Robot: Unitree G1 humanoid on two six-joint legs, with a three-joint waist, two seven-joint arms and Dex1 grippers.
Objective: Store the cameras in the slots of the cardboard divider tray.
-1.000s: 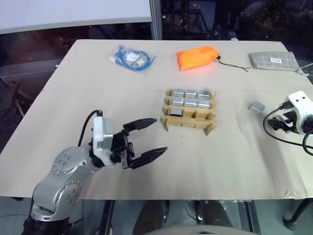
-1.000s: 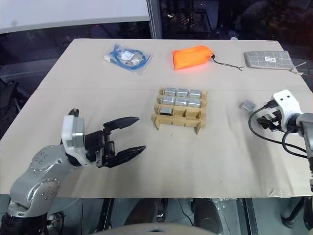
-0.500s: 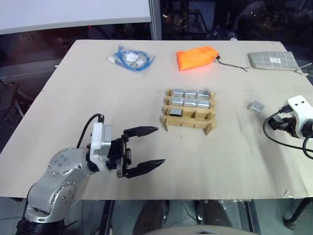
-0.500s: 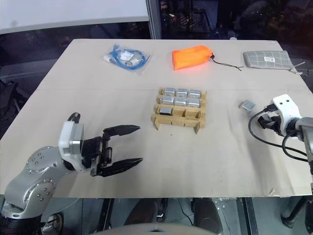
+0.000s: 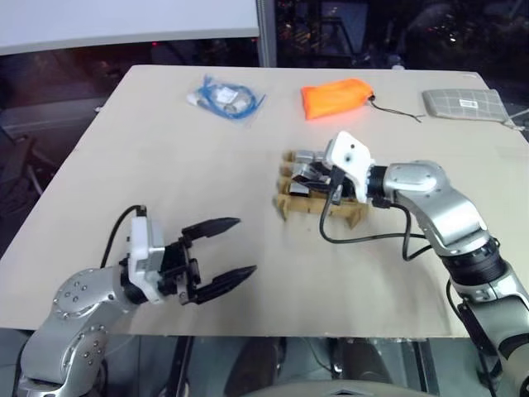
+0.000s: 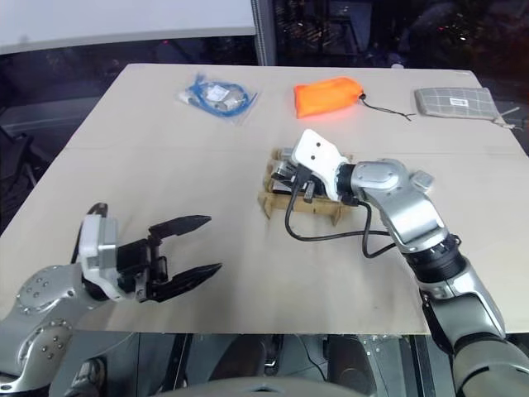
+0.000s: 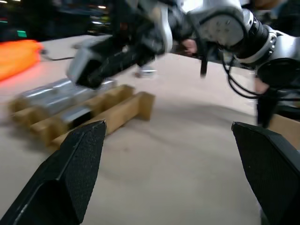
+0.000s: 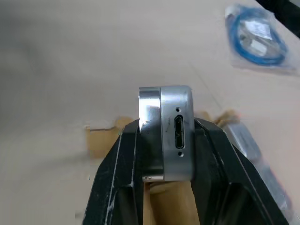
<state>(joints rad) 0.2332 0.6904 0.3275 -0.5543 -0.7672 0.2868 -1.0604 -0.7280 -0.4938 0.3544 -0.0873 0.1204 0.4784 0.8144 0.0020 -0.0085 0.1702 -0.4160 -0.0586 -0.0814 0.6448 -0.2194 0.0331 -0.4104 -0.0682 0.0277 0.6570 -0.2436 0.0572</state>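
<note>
cameras are sitting as small silver-grey blocks in the far rows of the cardboard divider tray (image 5: 319, 201), which is standing near the middle of the surface (image 5: 165, 157). the tray is showing as tan cardboard with crossed dividers and a notched lower edge. one more camera (image 8: 166, 133) is being held over the tray's near-left slots: rounded silver casing, a narrow port and small holes facing the right wrist view. the right tool (image 8: 165, 154) is clamping this camera, its black fingers (image 8: 123, 164) pressing on both broad sides. whether the held camera is touching the cardboard cannot be told.

the right arm and its white wrist housing are covering much of the tray in both head views, so the count of filled slots is hard to make out. the left wrist view is rendering the tray and cameras blurred. a small grey object (image 6: 422, 179) is peeking out beside the right arm, mostly hidden.

the left tool (image 5: 221, 255) is hanging over the near-left part of the surface, well apart from the tray, fingers spread wide and gripping nothing. along the far edge are lying a bagged blue cable (image 5: 225, 96), an orange fabric pouch (image 5: 335, 97) with a black cord, and a grey patterned pouch (image 5: 464, 102). a black cable from the right wrist is looping through the air just in front of the tray.
</note>
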